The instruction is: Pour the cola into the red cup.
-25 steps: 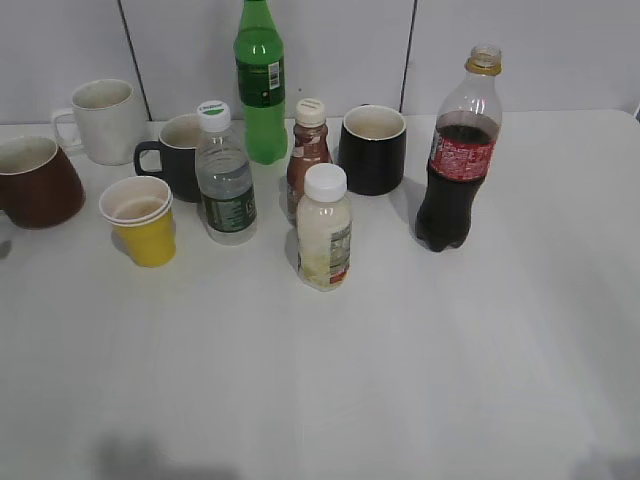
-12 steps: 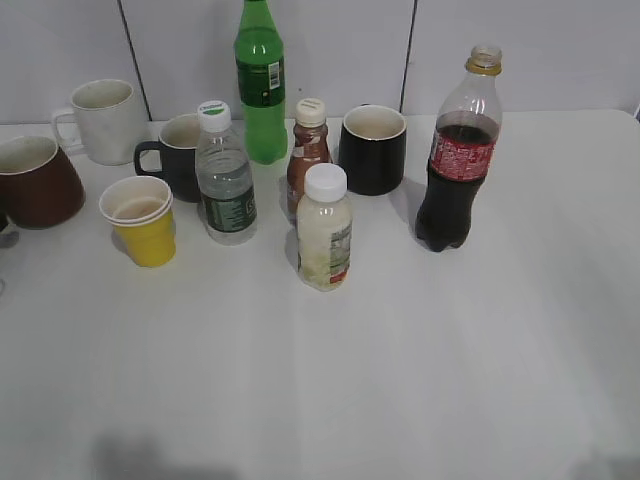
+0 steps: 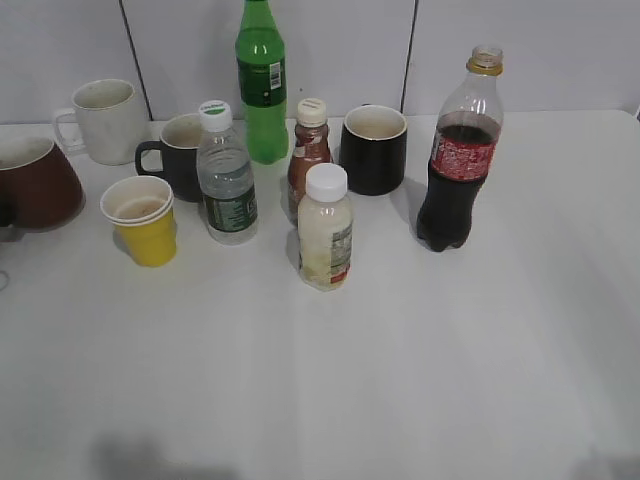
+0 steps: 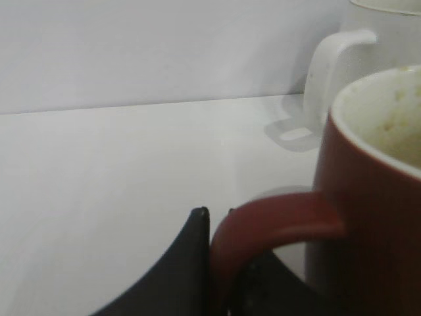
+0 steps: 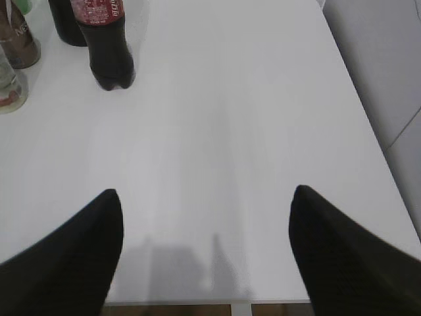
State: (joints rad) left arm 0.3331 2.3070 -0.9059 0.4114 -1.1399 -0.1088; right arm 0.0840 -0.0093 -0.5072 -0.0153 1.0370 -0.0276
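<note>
The red cup point(image 3: 40, 185) stands at the far left of the table; in the left wrist view it fills the right side point(image 4: 371, 217), cream inside. My left gripper point(image 4: 216, 217) is shut on the cup's handle, one black finger on each side of it; in the exterior view only a dark tip shows at the left edge point(image 3: 4, 216). The cola bottle point(image 3: 457, 150) stands upright at the right, uncapped, mostly full, and also shows in the right wrist view point(image 5: 105, 39). My right gripper point(image 5: 205, 224) is open and empty above the table's near right edge, well short of the cola.
A white mug point(image 3: 103, 120), a yellow paper cup point(image 3: 145, 220), two black mugs point(image 3: 373, 148), a water bottle point(image 3: 226, 175), a green bottle point(image 3: 261, 80), a small brown bottle point(image 3: 308, 155) and a white-capped bottle point(image 3: 325, 230) crowd the middle.
A dark fingertip of my left gripper has come into view at the left edge beside the red cup. The bottles and other cups have not moved.
</note>
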